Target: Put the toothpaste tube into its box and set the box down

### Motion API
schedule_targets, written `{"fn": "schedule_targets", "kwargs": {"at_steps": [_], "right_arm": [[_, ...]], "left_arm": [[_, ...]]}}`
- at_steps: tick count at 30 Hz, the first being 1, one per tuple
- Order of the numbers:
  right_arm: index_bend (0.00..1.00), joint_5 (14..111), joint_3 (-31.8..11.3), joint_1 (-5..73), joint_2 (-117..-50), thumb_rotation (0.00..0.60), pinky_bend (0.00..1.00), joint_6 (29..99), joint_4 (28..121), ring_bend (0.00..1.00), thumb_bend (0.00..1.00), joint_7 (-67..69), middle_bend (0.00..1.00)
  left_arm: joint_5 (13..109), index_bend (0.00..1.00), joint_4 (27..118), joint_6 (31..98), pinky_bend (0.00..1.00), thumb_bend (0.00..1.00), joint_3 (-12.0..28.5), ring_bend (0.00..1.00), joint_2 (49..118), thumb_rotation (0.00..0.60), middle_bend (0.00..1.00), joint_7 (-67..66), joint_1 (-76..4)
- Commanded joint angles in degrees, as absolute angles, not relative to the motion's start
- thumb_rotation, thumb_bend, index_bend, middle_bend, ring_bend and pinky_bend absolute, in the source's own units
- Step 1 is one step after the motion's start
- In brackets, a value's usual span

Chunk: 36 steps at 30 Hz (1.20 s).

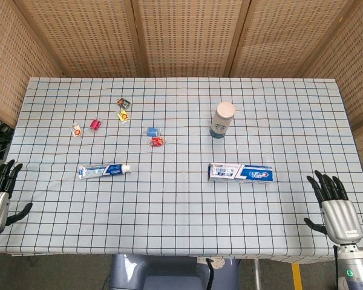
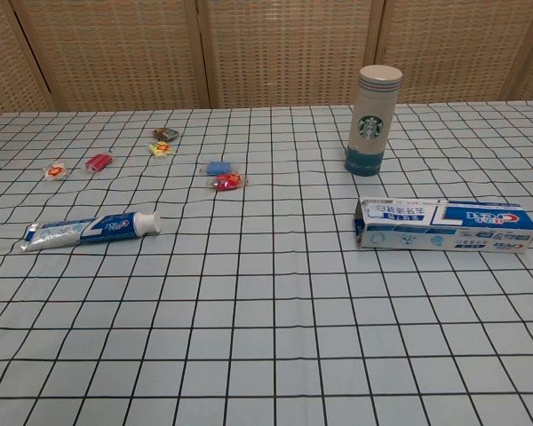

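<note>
A blue and white toothpaste tube lies flat on the checked tablecloth, left of centre, cap end toward the right. Its long blue and white box lies flat to the right of centre, with the left end flap open. My left hand hovers at the table's left edge, fingers spread, holding nothing. At the front right corner my right hand also has its fingers spread and holds nothing. Both hands are well away from tube and box. The chest view shows neither hand.
A tall cream and teal tumbler stands upright behind the box. Several small wrapped candies lie scattered at the back left. Wicker screens stand behind the table.
</note>
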<state>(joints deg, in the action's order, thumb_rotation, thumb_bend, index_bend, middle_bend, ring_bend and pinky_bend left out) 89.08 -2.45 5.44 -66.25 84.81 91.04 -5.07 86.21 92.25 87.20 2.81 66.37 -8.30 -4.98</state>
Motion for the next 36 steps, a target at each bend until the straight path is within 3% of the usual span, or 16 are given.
{"fn": "schedule_targets", "kwargs": {"at_steps": [1,36], "right_arm": [[0.07,89.2,-2.4,5.5,-66.3,0.600,0.04,84.9,91.0,0.00,0.15,-5.1,0.00],[0.09,90.3,-1.1,6.0,-67.3,0.600,0.04,83.3,92.2,0.00,0.15,-7.3,0.00]], "left_arm": [[86.4,0.00,92.2,87.5,0.00,0.23,2.8,0.00,66.4,0.600,0.00,-8.2,-4.9],[83.9,0.03,93.4,84.4,0.00,0.19,3.3,0.00,66.2,0.600,0.00,-8.6,-5.9]]}}
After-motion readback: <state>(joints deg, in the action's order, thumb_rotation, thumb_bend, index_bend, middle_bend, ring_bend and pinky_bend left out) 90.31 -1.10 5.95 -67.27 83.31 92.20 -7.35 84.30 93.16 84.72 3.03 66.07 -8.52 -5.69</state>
